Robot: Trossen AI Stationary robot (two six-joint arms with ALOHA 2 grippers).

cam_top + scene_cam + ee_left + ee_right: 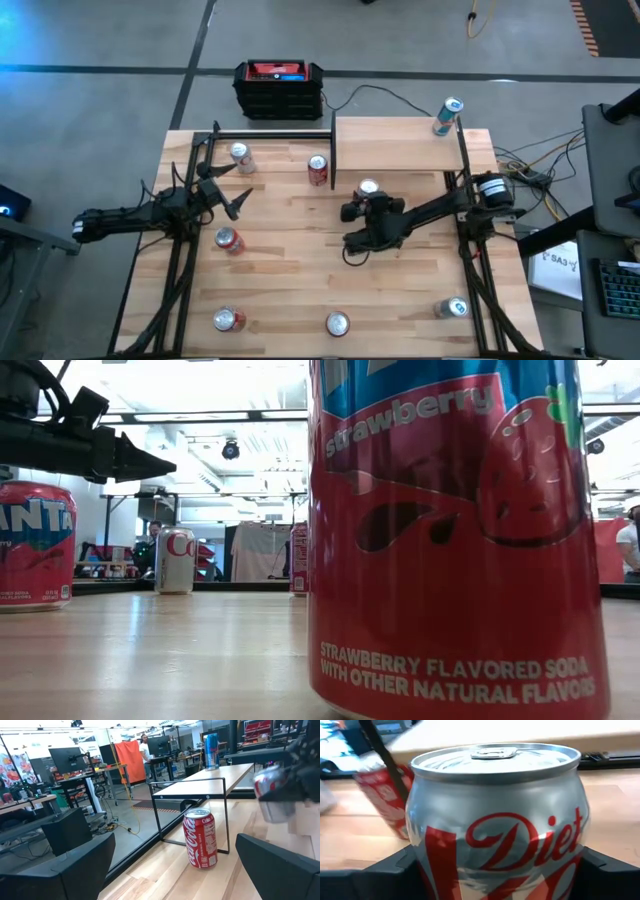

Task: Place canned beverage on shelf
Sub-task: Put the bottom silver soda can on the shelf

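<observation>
Can: silver Diet Coke can (497, 820) held above the worktop (290, 260), just before the shelf (395, 140).
Right gripper (366, 203): pinching the can's sides.
Left gripper (228, 195): spread, empty.
Handling: likely rigid, smooth, slippery; grip mid-body.

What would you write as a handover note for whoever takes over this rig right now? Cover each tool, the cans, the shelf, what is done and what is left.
Right tool: closed around a Diet Coke can, just in front of the shelf.
Left tool: open, empty, waiting at the table's left.
Done: one blue can stands on the shelf.
Left: set the Diet Coke can on the shelf; a Coca-Cola can stands beside the shelf, others spread over the table.
</observation>
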